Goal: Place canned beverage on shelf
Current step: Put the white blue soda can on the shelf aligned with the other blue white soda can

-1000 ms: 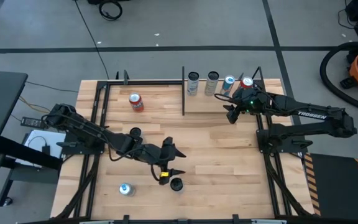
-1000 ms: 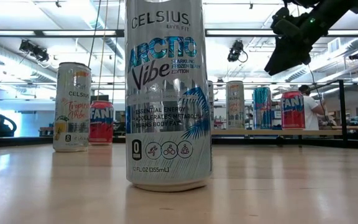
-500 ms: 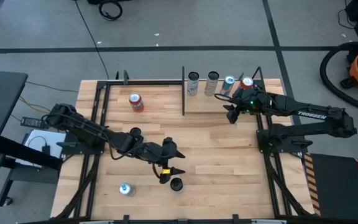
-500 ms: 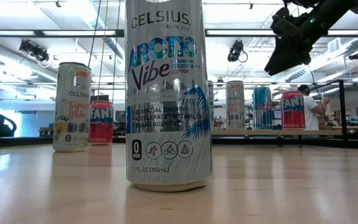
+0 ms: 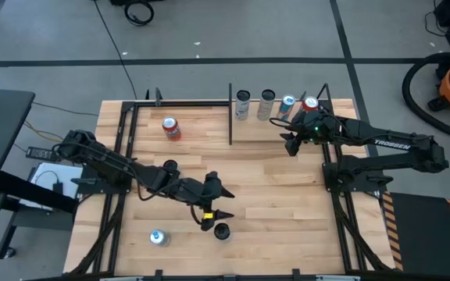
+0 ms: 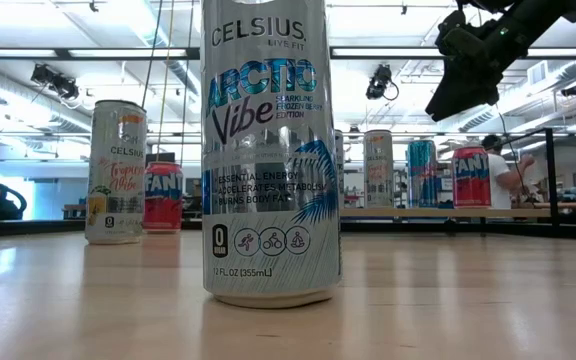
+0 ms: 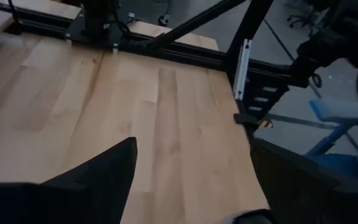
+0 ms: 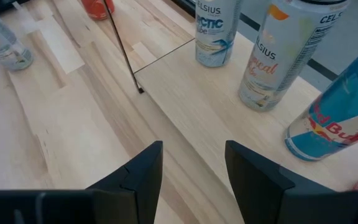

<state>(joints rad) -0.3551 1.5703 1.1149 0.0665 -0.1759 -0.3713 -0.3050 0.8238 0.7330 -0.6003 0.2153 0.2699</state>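
Overhead, your left end effector [image 5: 212, 209] hovers open over the desk [image 5: 272, 195] beside a dark-topped can [image 5: 222, 231]; the shelf [image 5: 276, 129] carries 4 cans. Low view — the Celsius Arctic Vibe can [image 6: 271, 150] stands upright, closest. Right wrist: your right end effector [image 8: 194, 171] is empty, fingers apart, above the shelf's edge.

Eight cans in all. Four stood in a row on the pale wood shelf [image 5: 280, 129]: two tall pale Celsius cans [image 5: 243, 104] [image 5: 267, 104], one blue Red Bull can [image 5: 287, 105], one red-topped can [image 5: 311, 104]. Four stood off the shelf on the planked wooden table [image 5: 287, 195]: one red can [image 5: 170, 128], one silver-blue can [image 5: 158, 237], two dark-topped cans [image 5: 222, 231]. Two dark robot arms, one claw each [image 5: 213, 216] [image 5: 290, 144].
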